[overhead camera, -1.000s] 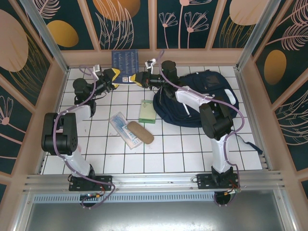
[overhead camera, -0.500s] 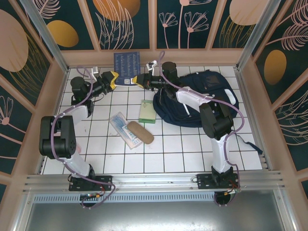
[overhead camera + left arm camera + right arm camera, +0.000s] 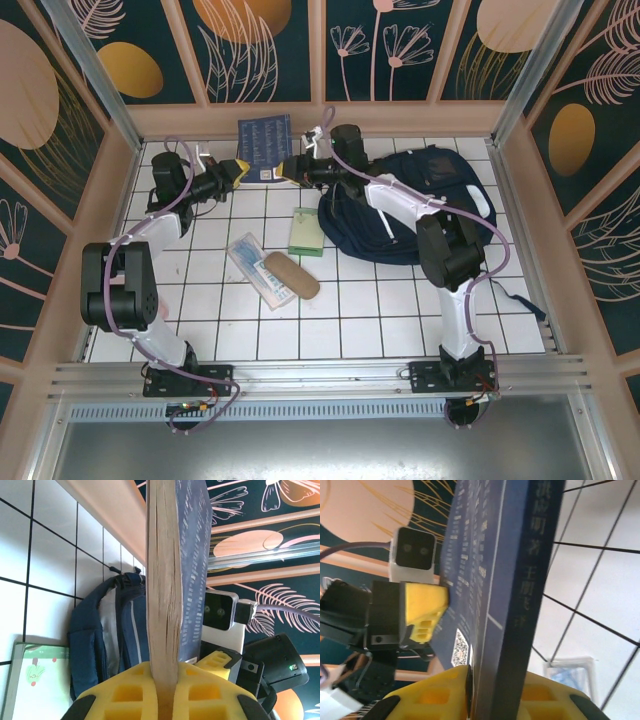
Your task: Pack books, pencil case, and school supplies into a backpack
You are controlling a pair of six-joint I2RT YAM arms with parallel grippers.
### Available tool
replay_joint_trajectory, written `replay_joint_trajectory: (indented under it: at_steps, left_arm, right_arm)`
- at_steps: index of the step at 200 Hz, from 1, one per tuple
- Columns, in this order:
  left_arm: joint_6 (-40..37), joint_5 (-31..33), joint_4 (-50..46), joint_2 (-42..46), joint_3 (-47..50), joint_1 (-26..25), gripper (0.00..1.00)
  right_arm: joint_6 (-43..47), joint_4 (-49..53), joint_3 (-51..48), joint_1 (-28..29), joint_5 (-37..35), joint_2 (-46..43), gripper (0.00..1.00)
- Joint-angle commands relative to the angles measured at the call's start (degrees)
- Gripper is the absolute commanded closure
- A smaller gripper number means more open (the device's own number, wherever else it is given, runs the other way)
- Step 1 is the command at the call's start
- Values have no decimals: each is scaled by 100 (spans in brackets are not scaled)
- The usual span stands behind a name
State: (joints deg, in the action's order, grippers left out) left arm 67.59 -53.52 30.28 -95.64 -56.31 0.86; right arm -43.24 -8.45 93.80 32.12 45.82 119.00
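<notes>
**Item 1, nearest.** Brown pencil case, at the centre of the table, lying partly on the clear packet. Both long axes run 10 to 4 o'clock. Neither is held.

**Item 2.** Pale green box, flat, at 12 o'clock from the pencil case and just beside the backpack's 9 o'clock edge.

**Item 3.** Backpack, navy, slumped on the table right of centre. The right arm stretches across it. Where its opening lies cannot be told.

**Item 4, farthest.** Navy book, at the 12 o'clock edge of the table, raised upright with its cover facing the near side. Its width runs 9 to 3 o'clock.

- **Left jaws:** clamped on the book's lower 9 o'clock corner. The left wrist view shows the page edge pinched between the yellow pads.
- **Right jaws:** astride the lower 3 o'clock corner, with the spine between the pads. Whether they grip or stand slack cannot be told.

**Governing relation.** The backpack lies at 4 o'clock from the book. The right jaws sit on the backpack side, so the right arm is nearer. The left arm reaches in from 8 o'clock. In my judgement the book must travel toward 4 o'clock, and that favours the right arm as carrier.
</notes>
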Motion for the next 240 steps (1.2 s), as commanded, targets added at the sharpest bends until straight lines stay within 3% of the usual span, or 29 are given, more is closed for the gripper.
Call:
replay_joint_trajectory:
  at_steps: [1,42,73,153,177,199,240]
  left_arm:
    - [-208,-51,35,294,-63,8,100]
    - [-22,-49,298,455,28,1,100]
    - [9,-37,341,545,269,-8,100]
    - [-17,-27,320,594,328,-120,100]
    - [-74,29,244,597,314,-216,100]
    - [-109,148,207,599,315,-369,100]
    - [-66,640,234,581,416,-752,100]
  right_arm:
    - [1280,1491,173,-44,-987,-412,68]
    - [2665,3350,-7,-334,-3323,-925,51]
    - [3192,4080,-326,-333,-4840,-1142,49]
    - [3503,4388,-1093,-121,-5691,-1046,49]
    - [3546,4323,-1125,-109,-5778,-923,64]
    - [3549,4324,-1014,-109,-5903,-859,100]
    - [3519,4302,-652,-215,-5911,-1428,100]
